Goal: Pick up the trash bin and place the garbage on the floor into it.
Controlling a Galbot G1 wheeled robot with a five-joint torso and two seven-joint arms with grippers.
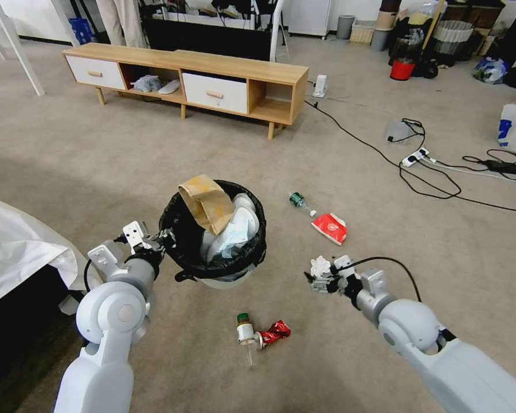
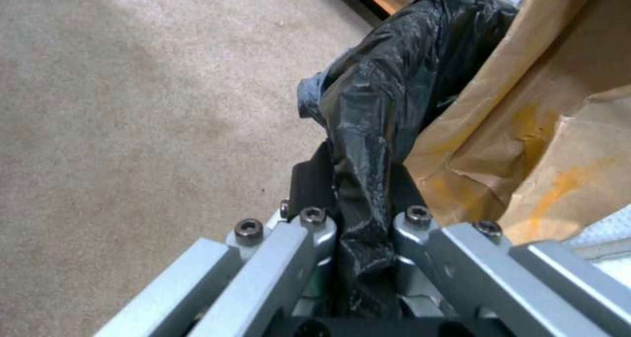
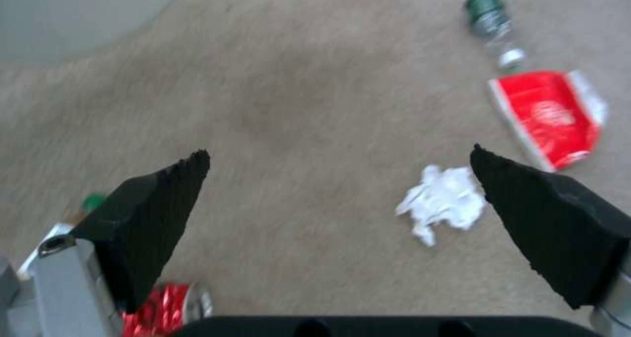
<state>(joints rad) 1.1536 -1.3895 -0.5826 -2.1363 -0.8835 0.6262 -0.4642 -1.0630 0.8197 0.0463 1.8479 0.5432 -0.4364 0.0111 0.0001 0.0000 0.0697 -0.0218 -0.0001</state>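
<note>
Tissue lies on the floor under the right tool, whose pads stand wide apart; best centre it between them before closing. Left tool is clamped on the trash bin rim, bin held beside it.

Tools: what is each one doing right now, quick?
Left tool: shut on the trash bin, pinching its black-bagged rim.
Right tool: open, holding nothing, above the white tissue.

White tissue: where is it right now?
In the head view the white tissue lies on the carpet right of the trash bin, just beyond the open right tool, with the flat red packet further out.
</note>
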